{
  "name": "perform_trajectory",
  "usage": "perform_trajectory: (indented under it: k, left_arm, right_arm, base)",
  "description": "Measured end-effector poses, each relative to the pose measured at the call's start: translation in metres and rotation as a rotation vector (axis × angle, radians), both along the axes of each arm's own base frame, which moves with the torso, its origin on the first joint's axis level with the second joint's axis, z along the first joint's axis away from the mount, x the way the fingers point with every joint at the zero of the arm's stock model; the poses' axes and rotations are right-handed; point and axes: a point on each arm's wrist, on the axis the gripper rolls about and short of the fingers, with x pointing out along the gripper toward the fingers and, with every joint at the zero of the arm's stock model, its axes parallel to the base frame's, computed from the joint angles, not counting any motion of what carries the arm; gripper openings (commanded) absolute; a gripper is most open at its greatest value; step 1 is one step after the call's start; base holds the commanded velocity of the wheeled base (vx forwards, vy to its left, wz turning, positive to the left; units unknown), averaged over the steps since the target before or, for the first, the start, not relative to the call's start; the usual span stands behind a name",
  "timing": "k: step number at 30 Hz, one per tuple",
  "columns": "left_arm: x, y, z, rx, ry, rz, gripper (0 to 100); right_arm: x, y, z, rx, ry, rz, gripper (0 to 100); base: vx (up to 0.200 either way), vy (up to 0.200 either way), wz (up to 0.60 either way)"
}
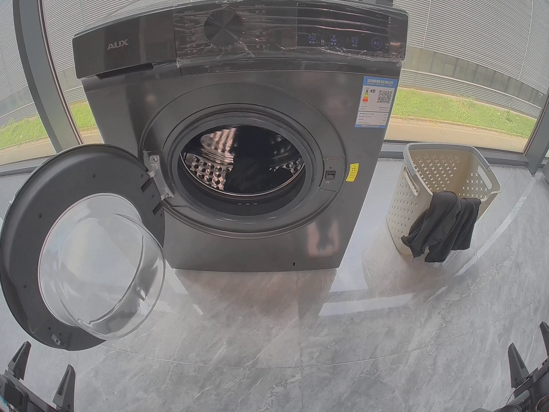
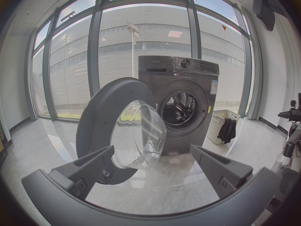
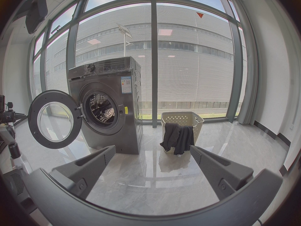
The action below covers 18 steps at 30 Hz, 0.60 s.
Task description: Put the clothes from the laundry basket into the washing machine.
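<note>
The washing machine [image 1: 240, 144] stands at the far middle of the scene on a glossy grey floor [image 1: 286, 327], with tall windows [image 1: 474, 41] behind it. Its round door [image 1: 86, 253] is swung fully open to the left, so the clear glass bowl faces the near side and the drum [image 1: 243, 164] is exposed. A dark shape sits low inside the drum; it may be cloth or only shadow, and the pictures do not settle which.

To the right of the machine, just beside its lower corner, stands the cream laundry basket [image 1: 403, 213], upright, with perforated walls. A dark garment [image 1: 443, 227] hangs over the basket's near rim. Most of it trails down the outside wall and its top edge is folded inside.

The left gripper [image 2: 151, 149] sits low at the near left, facing the open door. Its fingers are spread wide and hold nothing. The right gripper [image 3: 152, 148] sits low at the near right, facing the basket and well apart from it — its fingers are equally wide and bare.
</note>
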Motion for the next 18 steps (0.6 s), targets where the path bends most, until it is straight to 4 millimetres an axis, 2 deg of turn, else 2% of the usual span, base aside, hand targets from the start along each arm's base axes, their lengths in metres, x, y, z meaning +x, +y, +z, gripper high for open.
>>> perform_trajectory:
  k: [8, 14, 18]
  left_arm:
    - [0.0, 0.0, 0.0001, 0.002, 0.0, -0.001, 100]
    - [0.0, 0.0, 0.0003, 0.007, -0.001, -0.002, 100]
    - [0.0, 0.0, 0.0003, 0.007, 0.0, -0.001, 100]
  right_arm:
    - [-0.0001, 0.0, 0.0003, 0.0, -0.001, 0.0, 100]
    - [0.0, 0.0, 0.0002, 0.0, 0.0, 0.0, 100]
    - [0.0, 0.0, 0.0002, 0.0, 0.0, 0.0, 100]
  base:
    - [0.0, -0.2, 0.0]
    - [0.0, 0.0, 0.0]
    - [0.2, 0.0, 0.0]
